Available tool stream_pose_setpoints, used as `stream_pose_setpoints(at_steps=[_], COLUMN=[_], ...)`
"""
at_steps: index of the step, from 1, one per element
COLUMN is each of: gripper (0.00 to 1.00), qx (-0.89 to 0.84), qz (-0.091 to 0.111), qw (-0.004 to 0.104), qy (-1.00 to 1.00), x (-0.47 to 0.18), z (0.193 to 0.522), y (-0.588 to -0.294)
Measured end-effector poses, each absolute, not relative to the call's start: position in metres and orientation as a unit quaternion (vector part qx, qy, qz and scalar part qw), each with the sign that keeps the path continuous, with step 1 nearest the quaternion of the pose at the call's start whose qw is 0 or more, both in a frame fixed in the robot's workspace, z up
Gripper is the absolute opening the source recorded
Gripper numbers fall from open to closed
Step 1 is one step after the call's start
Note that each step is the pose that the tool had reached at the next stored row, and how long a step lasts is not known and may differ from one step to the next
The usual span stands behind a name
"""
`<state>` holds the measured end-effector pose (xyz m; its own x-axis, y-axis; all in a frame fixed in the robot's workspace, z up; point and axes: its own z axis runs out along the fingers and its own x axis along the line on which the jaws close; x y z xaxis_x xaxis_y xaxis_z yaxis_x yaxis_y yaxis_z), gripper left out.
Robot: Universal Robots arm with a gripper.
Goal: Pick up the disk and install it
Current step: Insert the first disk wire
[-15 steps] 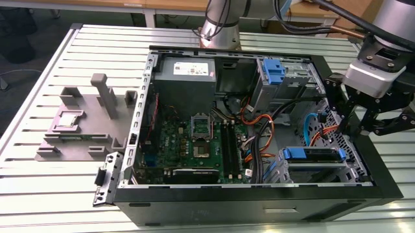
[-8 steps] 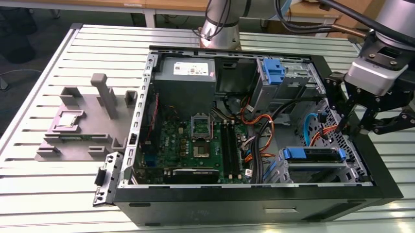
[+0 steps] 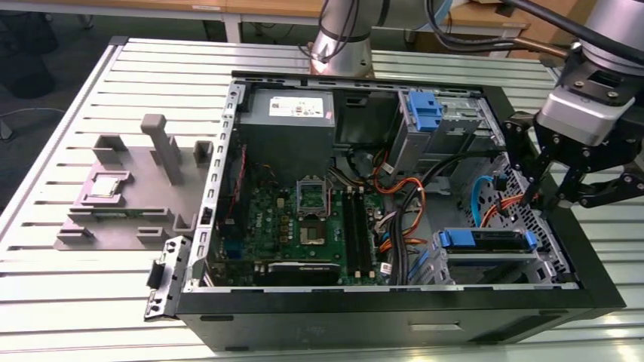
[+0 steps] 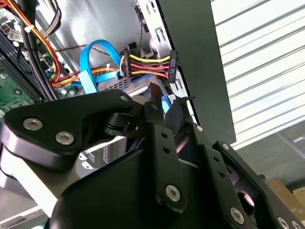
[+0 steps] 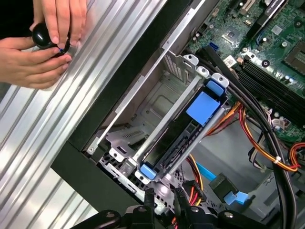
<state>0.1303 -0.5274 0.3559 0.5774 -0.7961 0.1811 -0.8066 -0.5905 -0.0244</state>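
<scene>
While the disk [image 3: 488,240] lies flat in the metal drive cage [image 3: 493,262] at the corner of the open computer case [image 3: 403,309] on the exterior view's right, the hand [image 3: 556,202] hangs over the case's side wall just beyond it, clear of the disk. In the first wrist view the disk [image 5: 204,107] shows its blue carrier running along the cage [image 5: 157,95], with a blue clip at each end. The hand's [image 5: 163,200] two dark fingertips [image 5: 149,198] stand a narrow way apart with nothing between them, near the end of the cage where the cables run. In the second wrist view a blue flat cable [image 4: 90,67] and a black connector [image 4: 172,64] with yellow, red and black wires lie beyond the hand's black links. The case rests on a slatted metal counter [image 3: 81,317]. A grey moulded fixture [image 3: 131,188] sits on the counter at the exterior view's left, right beside the case. In the first wrist view a person's hands [image 5: 43,47] hold a small black round knob [image 5: 44,34] over the counter [image 5: 95,86], beside the case's black wall.
</scene>
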Motion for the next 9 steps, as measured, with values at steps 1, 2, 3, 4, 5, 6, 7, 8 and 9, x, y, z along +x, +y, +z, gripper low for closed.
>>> stream_pose_setpoints(at_steps=[1, 2, 3, 4, 5, 6, 7, 8, 9], gripper=[0.31, 0.31, 0.31, 0.31, 0.31, 0.31, 0.31, 0.31, 0.31], qx=[0.888, 0.888, 0.888, 0.888, 0.888, 0.888, 0.888, 0.888, 0.888], qz=[0.087, 0.087, 0.087, 0.087, 0.086, 0.086, 0.085, 0.083, 0.082], qw=[0.032, 0.034, 0.035, 0.037, 0.039, 0.042, 0.046, 0.049, 0.054], qy=[-0.451, -0.451, -0.451, -0.451, -0.451, -0.45, -0.45, -0.45, -0.449], x=[0.1304, 0.1304, 0.1306, 0.1307, 0.1309, 0.1313, 0.1321, 0.1329, 0.1337], z=[0.3559, 0.3559, 0.3558, 0.3559, 0.3559, 0.3559, 0.3558, 0.3559, 0.3559], y=[-0.5268, -0.5263, -0.5258, -0.5255, -0.5251, -0.5248, -0.5244, -0.524, -0.5235])
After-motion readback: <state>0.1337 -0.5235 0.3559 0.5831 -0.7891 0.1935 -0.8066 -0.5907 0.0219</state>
